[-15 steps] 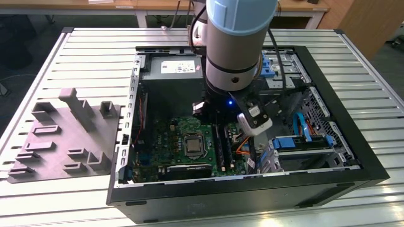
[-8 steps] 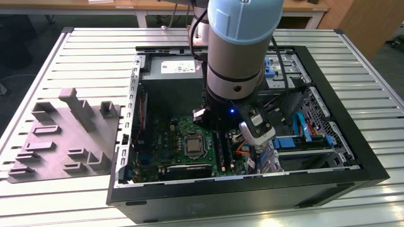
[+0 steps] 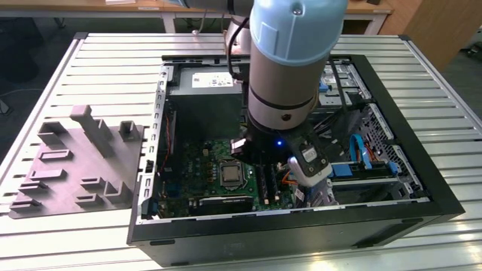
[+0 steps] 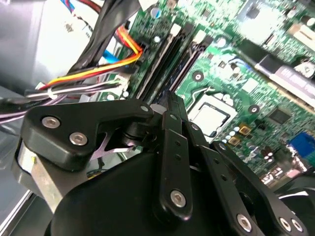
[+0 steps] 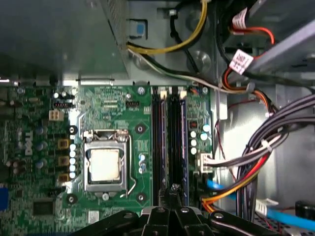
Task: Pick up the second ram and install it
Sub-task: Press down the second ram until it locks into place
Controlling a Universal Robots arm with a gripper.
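My gripper [image 5: 173,191] hangs inside the open computer case [image 3: 376,226], low over the green circuit board [image 5: 113,103]. Its black fingers [image 4: 171,105] are pressed together with nothing showing between them. They hover over one end of the long black slot strips [image 5: 156,142]. Two thin blue edges [image 5: 183,147] stand along these strips like sticks seen edge-on. I cannot tell which one is the second ram. In the exterior view the arm's wrist [image 3: 283,141] covers the slot area.
A grey moulded tray [image 3: 75,169] lies on the slatted table at the exterior view's left. The silver processor socket [image 5: 104,164] sits beside the slots. Bundled cables [image 5: 256,157] crowd the other side. The grey power box [image 3: 207,84] fills the case's far end.
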